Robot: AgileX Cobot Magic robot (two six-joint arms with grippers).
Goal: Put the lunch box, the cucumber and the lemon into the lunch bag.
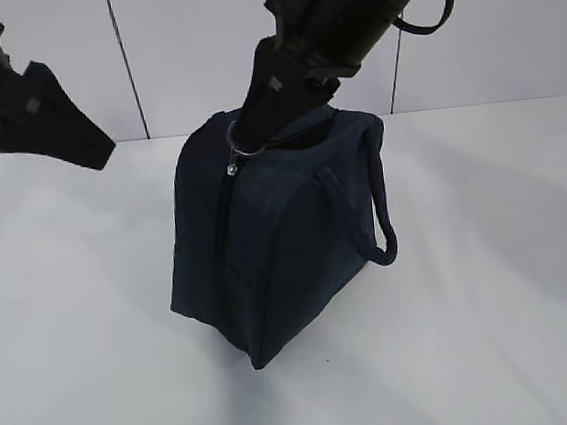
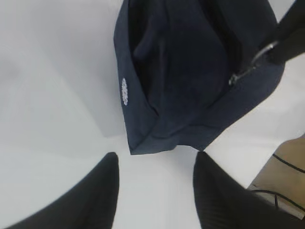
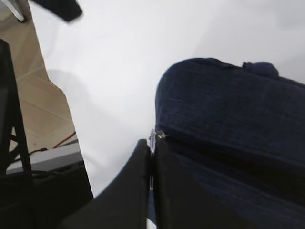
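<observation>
The dark navy lunch bag [image 1: 286, 242] stands upright in the middle of the white table [image 1: 496, 333]. My right gripper [image 1: 243, 136] comes down from the upper right and is shut on the metal ring pull [image 1: 236, 143] of the zipper at the bag's top. In the right wrist view the ring pull [image 3: 156, 135] pokes out between the closed fingers of the right gripper [image 3: 152, 143], against the lunch bag [image 3: 228, 109]. My left gripper [image 2: 155, 160] is open and empty, hovering left of the lunch bag [image 2: 190, 71]. The lunch box, the cucumber and the lemon are out of view.
A loop handle [image 1: 381, 233] hangs on the bag's right side. A small white logo [image 2: 125, 91] marks one side panel. The table's edge and tan floor [image 3: 38, 105] with cables show at the side. A white wall [image 1: 187, 41] stands behind.
</observation>
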